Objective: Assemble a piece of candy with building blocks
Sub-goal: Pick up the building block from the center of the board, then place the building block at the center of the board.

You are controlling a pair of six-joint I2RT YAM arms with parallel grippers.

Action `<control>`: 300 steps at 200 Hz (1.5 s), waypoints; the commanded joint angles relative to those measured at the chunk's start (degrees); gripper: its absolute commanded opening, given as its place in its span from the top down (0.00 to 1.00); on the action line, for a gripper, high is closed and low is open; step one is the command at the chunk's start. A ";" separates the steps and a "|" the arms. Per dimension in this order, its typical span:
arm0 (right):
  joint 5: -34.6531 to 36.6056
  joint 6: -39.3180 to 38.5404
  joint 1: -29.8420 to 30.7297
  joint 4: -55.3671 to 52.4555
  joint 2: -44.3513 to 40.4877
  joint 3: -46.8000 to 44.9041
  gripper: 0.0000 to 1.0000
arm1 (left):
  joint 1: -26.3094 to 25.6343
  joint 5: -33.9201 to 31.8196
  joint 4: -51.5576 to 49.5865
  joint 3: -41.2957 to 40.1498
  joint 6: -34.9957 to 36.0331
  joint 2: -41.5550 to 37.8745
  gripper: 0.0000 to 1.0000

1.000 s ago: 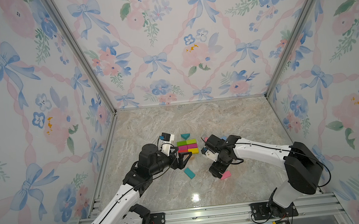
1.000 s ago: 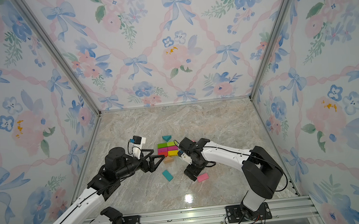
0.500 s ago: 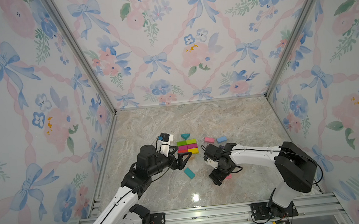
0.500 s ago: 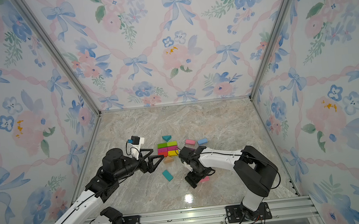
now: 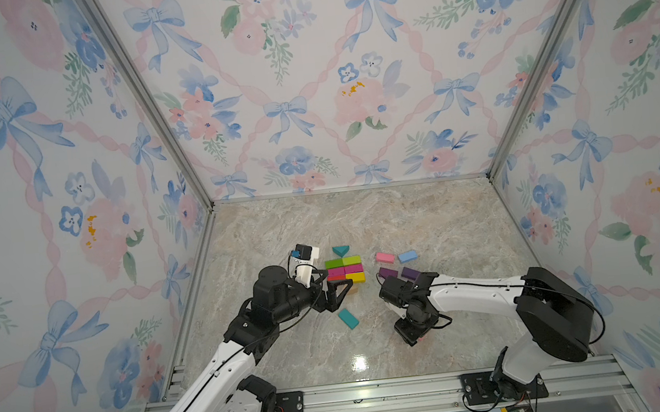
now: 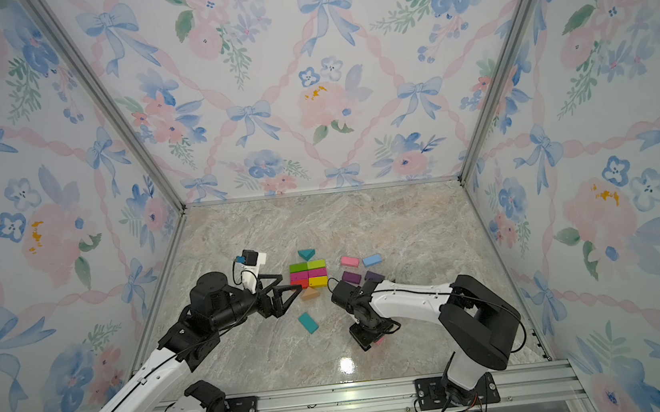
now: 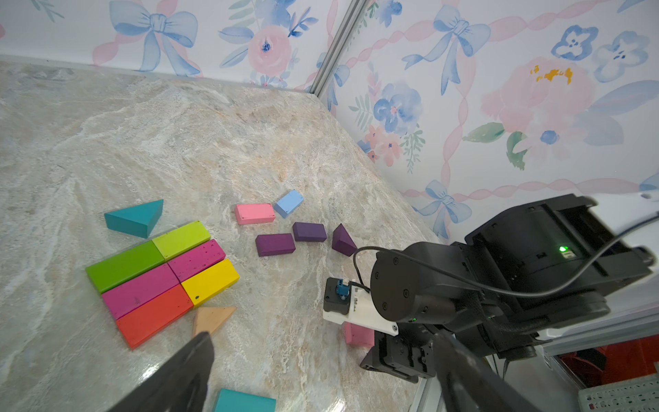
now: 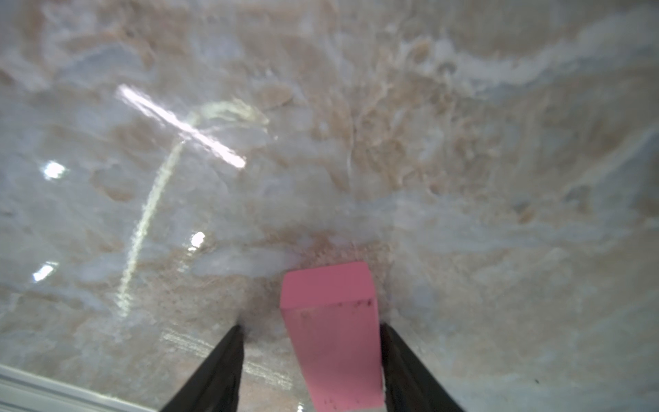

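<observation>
Between the jaws of the right gripper (image 8: pixel 310 328) lies a pink block (image 8: pixel 331 342), flat on the counter (image 8: pixel 356 142). One finger touches its side, while the other stands a little off with counter showing in the gap. The jaws are therefore half closed around the block and not yet clamping it.

A second ago they stood wide near the purple blocks (image 5: pixel 386 272), and the pink block lay free beside them. Now the arm has dropped over it and the jaws have narrowed sharply. I judge that a pick is under way and that the block is meant as the next piece of the candy.

The left gripper (image 6: pixel 291 287) has barely moved. Its jaws are spread as wide as they go and hold nothing, and it hovers well above the tan wedge (image 6: pixel 309 294). That wedge touches the near end of the candy body (image 5: pixel 345 271), six blocks in three tight rows of green, magenta, and red with yellow. A teal wedge (image 5: pixel 340 250) sits at the far end.

A teal block (image 5: pixel 347 319) lies apart nearer the rail. A second pink block (image 5: pixel 384 257) and a light blue block (image 5: pixel 407 256) wait beyond the purple ones.

In both top views the right gripper hides nearly all of the gripped-at block, leaving only a pink sliver (image 6: pixel 380 340). The right arm also covers the purple wedge (image 7: pixel 343 240), which only the left wrist view shows. The right wrist view is blurred, and its edge cuts off the block's near end and the fingers' roots.
</observation>
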 commanded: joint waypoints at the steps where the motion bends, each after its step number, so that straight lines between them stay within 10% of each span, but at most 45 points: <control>1: 2.27 0.67 0.66 -1.89 1.99 0.34 0.58 | 0.38 0.87 0.02 1.27 -0.34 0.37 0.02; 39: 4.01 -4.59 0.74 -1.34 6.14 5.68 0.79 | 0.40 0.89 0.00 1.14 -0.34 -0.26 0.02; 129: 8.03 -39.17 -8.80 -6.73 11.44 19.79 0.81 | 0.53 1.33 0.05 1.55 -0.87 -2.18 0.02; 300: 8.49 -44.88 -17.68 -5.41 15.87 17.78 0.71 | 0.57 1.51 0.02 3.81 -1.31 -0.67 0.02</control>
